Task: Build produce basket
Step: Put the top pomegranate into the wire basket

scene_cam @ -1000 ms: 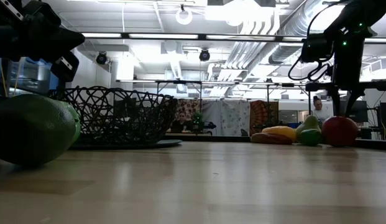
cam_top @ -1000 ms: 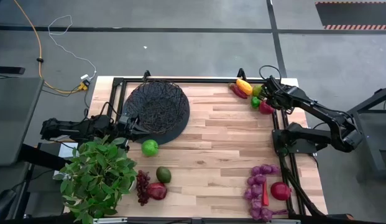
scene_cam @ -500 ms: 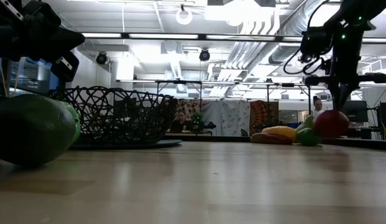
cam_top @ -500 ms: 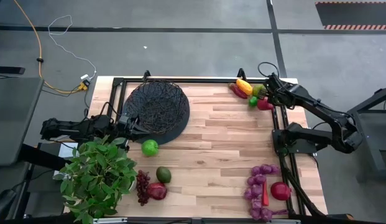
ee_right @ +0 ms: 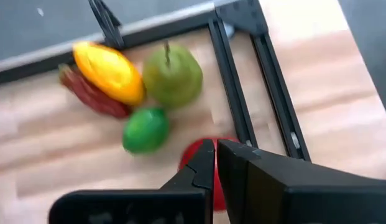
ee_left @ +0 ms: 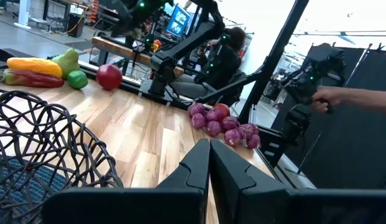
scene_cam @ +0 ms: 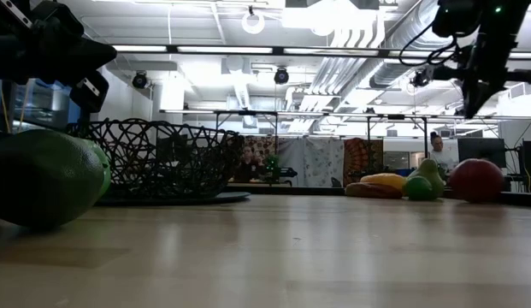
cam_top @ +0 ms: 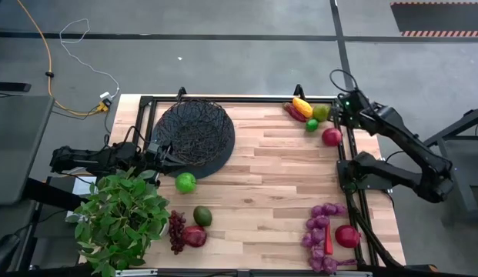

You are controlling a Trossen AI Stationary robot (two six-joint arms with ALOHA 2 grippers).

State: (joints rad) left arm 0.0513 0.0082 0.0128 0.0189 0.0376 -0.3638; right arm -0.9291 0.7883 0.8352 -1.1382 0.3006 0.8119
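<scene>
Wooden planks form the tabletop (cam_top: 277,177), framed by black rails, with an open workshop visible beyond it. Taking the basket (cam_top: 194,132) as landmark: it sits empty at the table's far left, with the left gripper (cam_top: 163,153) hovering above its near-left rim, fingers pressed together and holding nothing that I can see; a green apple (cam_top: 185,182) lies just near of the basket, and an avocado (cam_top: 202,215), a dark grape bunch (cam_top: 176,230) and a potted plant (cam_top: 122,217) lie further toward the near edge. Well to the right of the basket, at the far right corner, I see a yellow pepper (cam_top: 302,106), a red chili (cam_top: 294,113), a pear-like green fruit (cam_top: 321,112) and a small green fruit (cam_top: 312,125) clustered together, with a red pomegranate (cam_top: 331,137) just beside them, resting on the planks. My right gripper (cam_top: 345,104) hangs above that cluster, fingers closed on nothing. To take the pomegranate well, I judge that I must first spread the fingers wider than the fruit, centre them over its widest part, descend squarely, then close gently, since a round smooth toy is likely to roll or squirt out of an off-centre pinch. Purple onions (cam_top: 319,231) wait at the near right.
</scene>
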